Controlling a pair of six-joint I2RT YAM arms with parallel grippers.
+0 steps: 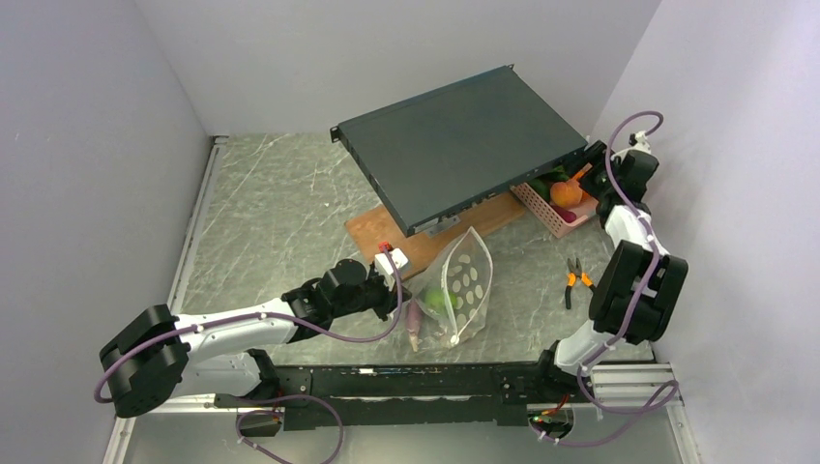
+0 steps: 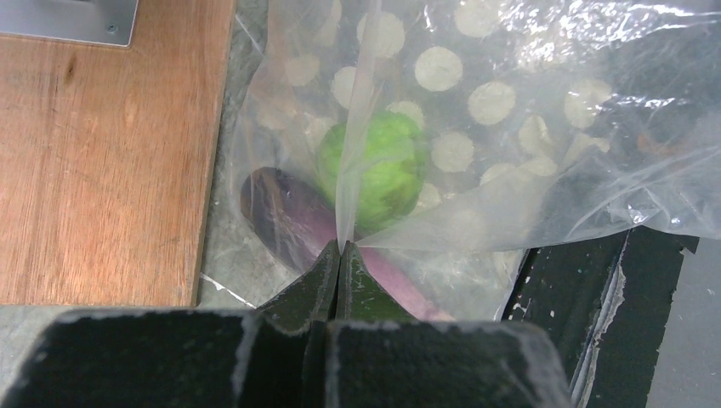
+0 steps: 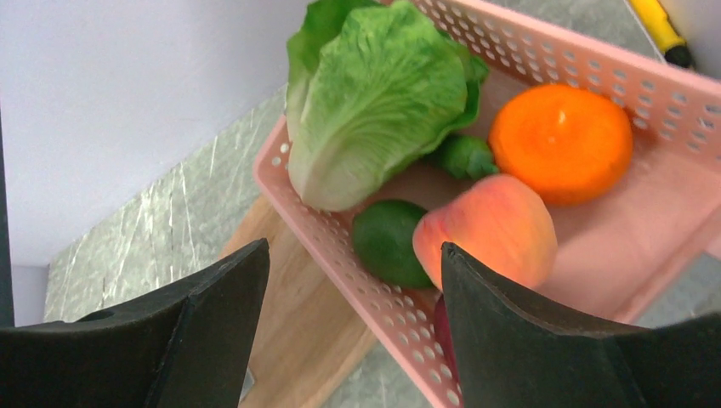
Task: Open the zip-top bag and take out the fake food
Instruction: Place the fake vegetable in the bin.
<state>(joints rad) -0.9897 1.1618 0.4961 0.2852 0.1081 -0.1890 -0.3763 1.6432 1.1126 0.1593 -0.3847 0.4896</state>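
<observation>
While the left gripper (image 2: 340, 252) has its jaws pressed together on a thin fold of the zip-top bag (image 2: 527, 119), just beyond the tips lie a green round fruit (image 2: 378, 166) and a purple piece (image 2: 285, 212), both inside the bag. I cannot tell if the zip edge is open. Far to the right, the right gripper (image 3: 353, 252) hangs with jaws apart and empty. Below and ahead of them the pink basket (image 3: 680, 102) holds a lettuce (image 3: 383, 93), an orange (image 3: 561, 140) and a peach (image 3: 489, 229). To do the step well, I think the left grip should be firm and the film tight, so that the right jaws can enter the mouth and close on the fruit only, not on plastic.
</observation>
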